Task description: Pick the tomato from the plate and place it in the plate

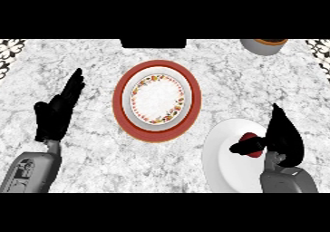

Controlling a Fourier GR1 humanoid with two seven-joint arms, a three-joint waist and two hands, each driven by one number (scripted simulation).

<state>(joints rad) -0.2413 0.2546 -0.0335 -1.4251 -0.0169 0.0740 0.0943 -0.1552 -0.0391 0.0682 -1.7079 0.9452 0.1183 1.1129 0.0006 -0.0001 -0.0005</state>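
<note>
Nearest me, my right hand (289, 138) sits over the plain white round plate (225, 170) at the lower right of the grey-white marble counter (94, 149). Its thumb lies stretched out over the small red tomato (250, 136), the fingers still straight and open, so I read this hand as not yet grasping the tomato. The tomato is mostly hidden, and only red slivers show above and below the thumb. It is over the right part of the white plate, and I cannot tell whether it touches the plate.

At the left my left hand (55, 113) rests released, fingers straight and pointing away from me, holding nothing.

Farther out, in the middle, lies the round plate with a wide red rim (121, 97), its white centre ringed by a red and yellow flower print, well apart from both hands.

At the far edge I see a black rectangular block (153, 43) and, to its right, a grey bowl with an orange-brown inside (261, 46)
</note>
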